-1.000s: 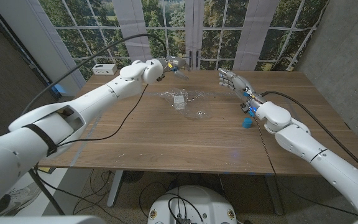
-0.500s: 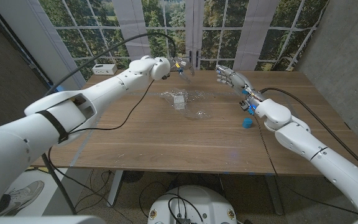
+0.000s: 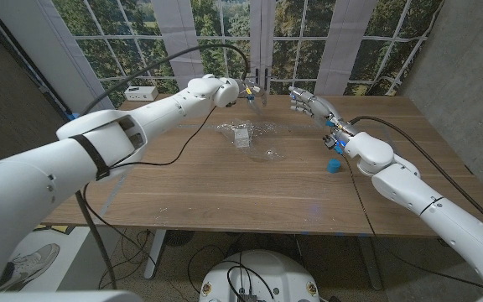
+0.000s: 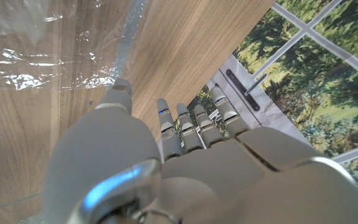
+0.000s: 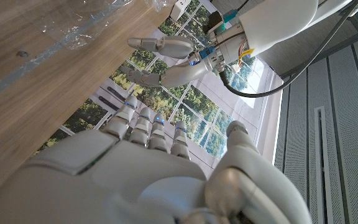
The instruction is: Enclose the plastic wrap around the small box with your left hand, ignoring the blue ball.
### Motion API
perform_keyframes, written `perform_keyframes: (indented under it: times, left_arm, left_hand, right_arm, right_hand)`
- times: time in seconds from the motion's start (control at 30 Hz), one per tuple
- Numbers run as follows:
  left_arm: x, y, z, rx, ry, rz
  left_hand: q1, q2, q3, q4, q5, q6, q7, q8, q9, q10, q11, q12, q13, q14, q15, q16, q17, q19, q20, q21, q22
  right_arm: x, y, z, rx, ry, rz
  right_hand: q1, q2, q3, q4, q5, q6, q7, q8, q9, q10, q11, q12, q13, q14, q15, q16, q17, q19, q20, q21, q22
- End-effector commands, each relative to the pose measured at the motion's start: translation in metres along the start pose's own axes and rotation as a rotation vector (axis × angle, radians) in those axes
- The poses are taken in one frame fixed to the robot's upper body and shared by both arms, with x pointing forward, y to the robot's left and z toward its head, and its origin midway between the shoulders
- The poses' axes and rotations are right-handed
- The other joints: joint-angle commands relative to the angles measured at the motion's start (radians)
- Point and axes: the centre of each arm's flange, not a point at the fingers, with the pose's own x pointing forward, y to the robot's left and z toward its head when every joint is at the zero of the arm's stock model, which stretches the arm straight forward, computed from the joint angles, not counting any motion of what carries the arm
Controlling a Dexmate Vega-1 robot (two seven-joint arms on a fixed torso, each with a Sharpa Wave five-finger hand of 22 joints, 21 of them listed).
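A small white box (image 3: pixel 241 136) sits mid-table on a crinkled sheet of clear plastic wrap (image 3: pixel 264 143). My left hand (image 3: pixel 246 89) hangs raised over the table's far edge, beyond the box. In the left wrist view a strip of tape on the table runs past the thumb of that hand (image 4: pixel 166 162), which is open above the table. My right hand (image 3: pixel 309 103) hovers open to the right of the box, fingers spread (image 5: pixel 148 168). A blue ball (image 3: pixel 334 165) lies on the table near my right forearm.
A white device (image 3: pixel 141 91) with a cable sits at the table's far left corner. Windows stand close behind the table's far edge. Cables trail along both arms over the tabletop (image 3: pixel 225 193).
My left hand has swung to the right along the far edge, leaving the wrap lying on the table. My right hand has shifted slightly toward the far side.
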Motion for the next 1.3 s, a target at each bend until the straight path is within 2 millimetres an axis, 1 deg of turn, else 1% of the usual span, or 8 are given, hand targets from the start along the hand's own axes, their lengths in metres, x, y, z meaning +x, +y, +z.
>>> perform_keyframes:
  times: [0.03, 0.47, 0.73, 0.77, 0.8, 0.9, 1.23, 1.3]
  left_arm:
    - [0.021, -0.004, 0.012, 0.032, -0.019, -0.041]
    - [0.038, -0.01, 0.028, 0.049, 0.073, -0.074]
    - [0.039, -0.02, 0.035, 0.065, 0.106, -0.097]
    - [0.04, -0.021, 0.035, 0.063, 0.113, -0.096]
    - [0.04, -0.022, 0.036, 0.055, 0.123, -0.098]
    - [0.041, -0.023, 0.04, 0.053, 0.128, -0.102]
    - [0.042, -0.038, 0.056, 0.035, 0.108, -0.133]
    - [0.042, -0.041, 0.058, 0.026, 0.088, -0.143]
  left_hand:
    - [0.012, 0.0, -0.003, -0.006, -0.003, 0.01, 0.0, -0.002, 0.004, 0.005, -0.008, 0.006, 0.002, 0.003, -0.005, 0.006, 0.001, 0.004, -0.007, -0.003, 0.002]
    - [0.019, 0.01, -0.004, -0.014, -0.006, 0.026, -0.004, 0.001, 0.005, 0.013, -0.012, 0.011, 0.001, 0.007, -0.009, 0.008, 0.001, 0.01, -0.009, -0.003, 0.002]
    - [0.021, 0.014, -0.01, -0.019, -0.009, 0.061, 0.02, 0.011, 0.006, 0.019, -0.012, 0.015, -0.001, 0.009, -0.01, 0.009, 0.001, 0.012, -0.013, -0.004, 0.003]
    - [0.021, 0.015, -0.01, -0.019, -0.009, 0.06, 0.015, 0.01, 0.006, 0.019, -0.013, 0.015, -0.001, 0.009, -0.01, 0.008, 0.001, 0.012, -0.013, -0.004, 0.003]
    - [0.022, 0.019, -0.011, -0.02, -0.009, 0.038, -0.01, -0.001, 0.006, 0.015, -0.013, 0.014, -0.001, 0.008, -0.01, 0.009, 0.002, 0.013, -0.011, -0.005, 0.003]
    - [0.025, 0.03, -0.007, -0.021, -0.008, 0.025, -0.02, -0.007, 0.006, 0.009, -0.01, 0.012, -0.002, 0.005, -0.008, 0.008, 0.003, 0.011, -0.009, -0.006, 0.003]
    - [0.028, 0.036, -0.005, -0.025, -0.009, 0.064, -0.019, 0.004, 0.005, 0.021, -0.013, 0.018, -0.003, 0.009, -0.007, 0.008, 0.003, 0.013, -0.006, -0.007, 0.003]
    - [0.029, 0.04, -0.003, -0.026, -0.009, 0.067, -0.008, 0.004, 0.004, 0.021, -0.009, 0.018, -0.004, 0.01, -0.007, 0.009, 0.003, 0.013, -0.005, -0.007, 0.003]
  right_arm:
    - [0.0, -0.001, 0.006, -0.025, -0.004, 0.03]
    - [-0.004, -0.007, 0.005, -0.023, -0.002, 0.024]
    - [-0.005, -0.01, 0.004, -0.024, 0.002, 0.012]
    - [-0.005, -0.011, 0.004, -0.023, -0.001, 0.013]
    - [-0.005, -0.011, 0.004, -0.025, 0.0, 0.013]
    - [-0.004, -0.011, 0.004, -0.024, -0.005, 0.009]
    - [-0.003, -0.011, 0.006, -0.028, -0.007, 0.006]
    - [-0.002, -0.011, 0.006, -0.026, -0.009, 0.01]
  right_hand:
    - [0.006, -0.003, -0.003, 0.001, 0.0, 0.011, 0.001, 0.003, 0.002, 0.006, 0.003, -0.001, 0.001, 0.006, 0.001, 0.003, 0.002, 0.001, 0.005, 0.007, 0.002]
    - [0.006, -0.004, -0.004, 0.001, -0.001, 0.021, 0.003, 0.005, 0.002, 0.012, 0.004, 0.001, 0.0, 0.009, 0.002, 0.004, 0.002, 0.001, 0.005, 0.007, 0.002]
    - [0.006, -0.005, -0.004, 0.001, -0.001, 0.022, 0.003, 0.005, 0.002, 0.016, 0.006, 0.002, 0.0, 0.01, 0.002, 0.004, 0.001, 0.001, 0.006, 0.007, 0.002]
    - [0.006, -0.005, -0.004, 0.001, -0.001, 0.022, 0.003, 0.005, 0.002, 0.016, 0.006, 0.002, 0.0, 0.01, 0.003, 0.004, 0.001, 0.002, 0.007, 0.007, 0.002]
    - [0.005, -0.005, -0.004, 0.001, -0.001, 0.023, 0.004, 0.005, 0.002, 0.018, 0.01, 0.002, 0.0, 0.01, 0.003, 0.004, 0.001, 0.002, 0.007, 0.007, 0.002]
    - [0.005, -0.005, -0.004, 0.001, -0.001, 0.023, 0.004, 0.005, 0.002, 0.016, 0.006, 0.001, 0.0, 0.011, 0.003, 0.004, 0.001, 0.002, 0.007, 0.007, 0.002]
    - [0.005, -0.005, -0.005, 0.001, -0.001, 0.022, 0.003, 0.004, 0.002, 0.016, 0.006, 0.001, 0.0, 0.012, 0.001, 0.004, 0.001, 0.003, 0.007, 0.007, 0.002]
    - [0.005, -0.005, -0.005, 0.001, -0.001, 0.022, 0.002, 0.004, 0.002, 0.016, 0.004, 0.001, 0.0, 0.012, 0.002, 0.004, 0.001, 0.003, 0.007, 0.007, 0.002]
